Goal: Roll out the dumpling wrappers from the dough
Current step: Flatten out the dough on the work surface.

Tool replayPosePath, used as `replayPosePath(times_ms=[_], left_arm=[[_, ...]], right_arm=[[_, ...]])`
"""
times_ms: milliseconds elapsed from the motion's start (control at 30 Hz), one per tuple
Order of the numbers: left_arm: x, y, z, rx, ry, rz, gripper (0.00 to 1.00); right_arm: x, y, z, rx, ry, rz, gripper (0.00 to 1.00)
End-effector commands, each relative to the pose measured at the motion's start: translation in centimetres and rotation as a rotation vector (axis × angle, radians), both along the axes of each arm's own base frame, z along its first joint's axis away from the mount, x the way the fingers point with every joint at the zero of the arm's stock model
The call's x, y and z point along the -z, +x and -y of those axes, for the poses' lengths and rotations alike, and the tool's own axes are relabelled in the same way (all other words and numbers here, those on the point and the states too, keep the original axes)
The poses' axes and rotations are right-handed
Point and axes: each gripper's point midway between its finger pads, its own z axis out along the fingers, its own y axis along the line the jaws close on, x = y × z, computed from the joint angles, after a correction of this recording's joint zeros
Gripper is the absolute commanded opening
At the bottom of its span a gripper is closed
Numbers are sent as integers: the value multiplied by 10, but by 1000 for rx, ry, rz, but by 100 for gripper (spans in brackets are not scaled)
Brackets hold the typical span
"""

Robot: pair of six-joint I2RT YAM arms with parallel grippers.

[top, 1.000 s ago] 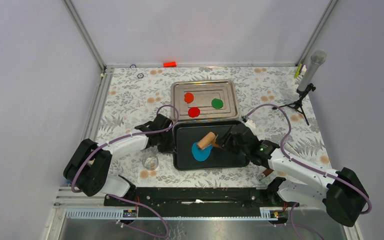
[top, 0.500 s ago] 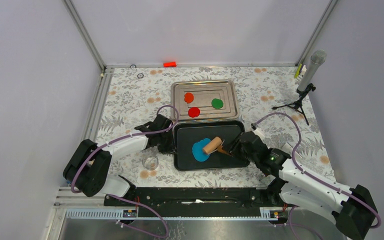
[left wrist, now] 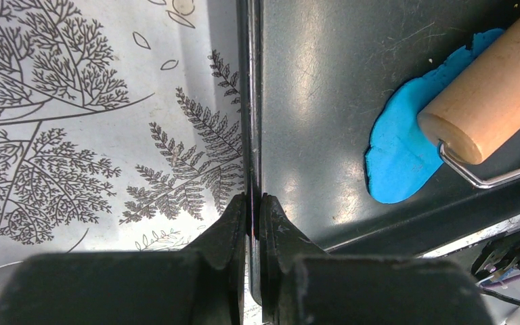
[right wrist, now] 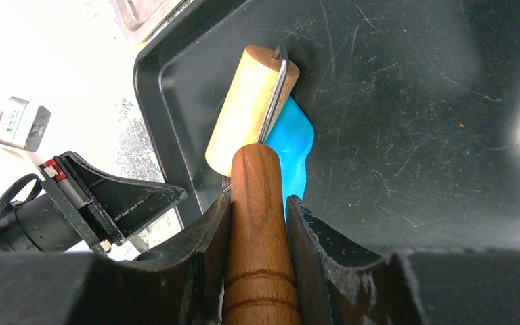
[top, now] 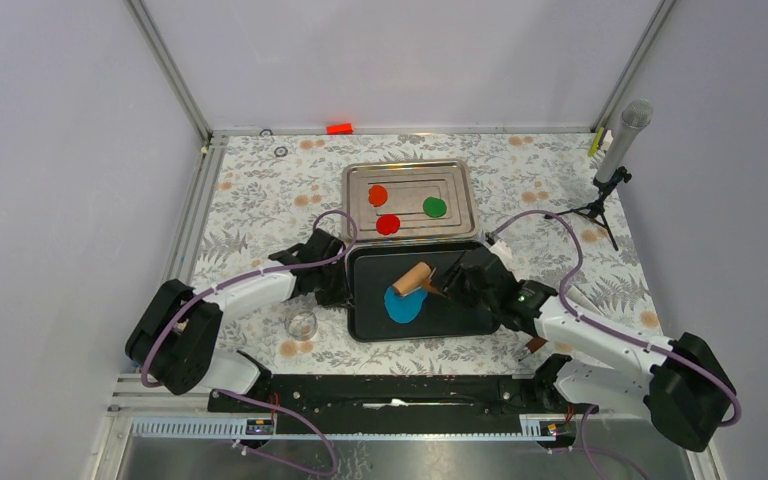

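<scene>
Top external view: the blue dough (top: 401, 305), a flattened irregular patch, lies left of centre in the black tray (top: 460, 312) at mid-frame. The roller (top: 413, 279) rests its pale barrel on the dough's upper right edge. The right gripper (right wrist: 257, 203) clamps the roller's dark handle. The left gripper (left wrist: 252, 203) is pinched tight on the black tray's left rim. Flattened orange dough (top: 377, 195), red dough (top: 388, 224) and green dough (top: 434, 207) sit in the silver tray (top: 355, 180) just above.

- Top external: high behind the base rail (top: 390, 392) (lower edge of frame), looking down on the whole table (top: 260, 190).
- Left wrist: very near, facing along the left rim of the dark tray (left wrist: 311, 81).
- Right wrist: close, looking down the wooden roller (right wrist: 247, 101).
- All three share the blue dough (top: 400, 306), mid-frame from above.
</scene>
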Motion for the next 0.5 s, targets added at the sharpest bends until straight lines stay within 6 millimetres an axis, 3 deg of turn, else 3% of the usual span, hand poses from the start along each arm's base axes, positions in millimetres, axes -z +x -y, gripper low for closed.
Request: replayPosePath(times_ms=[0, 267, 467], left_arm=[[-20, 3, 10, 30, -64, 53, 0], [-22, 5, 10, 32, -65, 54, 0], [-24, 4, 11, 27, -72, 54, 0]], right_arm=[[77, -77, 94, -44, -406, -281, 0], [66, -100, 113, -27, -386, -290, 0], [71, -81, 94, -57, -378, -260, 0]])
